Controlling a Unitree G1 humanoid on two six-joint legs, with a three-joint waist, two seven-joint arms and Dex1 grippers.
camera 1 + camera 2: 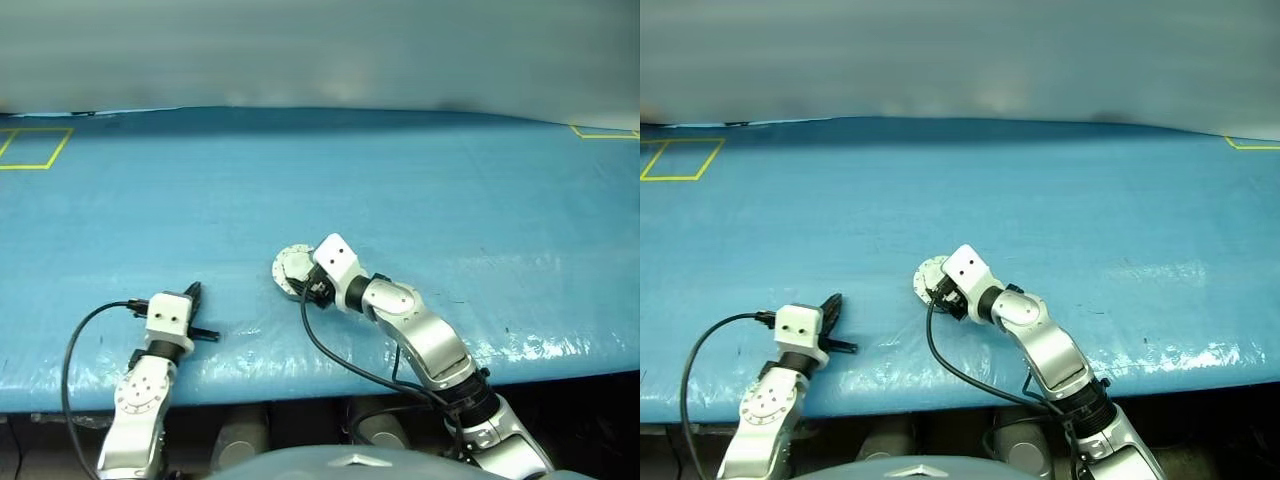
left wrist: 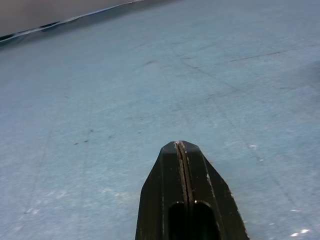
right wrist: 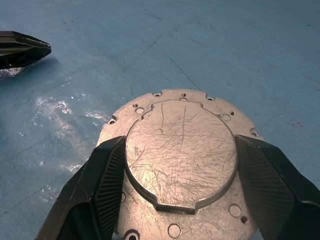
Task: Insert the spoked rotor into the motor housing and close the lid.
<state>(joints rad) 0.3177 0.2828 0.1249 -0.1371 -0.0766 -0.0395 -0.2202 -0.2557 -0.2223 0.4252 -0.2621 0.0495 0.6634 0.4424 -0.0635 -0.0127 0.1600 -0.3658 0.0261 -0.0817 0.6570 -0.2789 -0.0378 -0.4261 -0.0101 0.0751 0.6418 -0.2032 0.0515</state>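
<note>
The lid lies flat on the blue table with its plain grey, scratched outer face and raised centre up. My right gripper is shut on that raised centre, one black finger against each side. In the eye views the round grey lid peeks out just beyond the right gripper, near the table's front middle. The motor housing and the spoked rotor are hidden. My left gripper hovers low over the table to the left, shut and empty, with its fingers pressed together. Its tip also shows in the right wrist view.
Yellow tape outlines mark the table's far left and far right corners. The table's front edge runs just below both wrists. A black cable loops off the right wrist and another off the left wrist.
</note>
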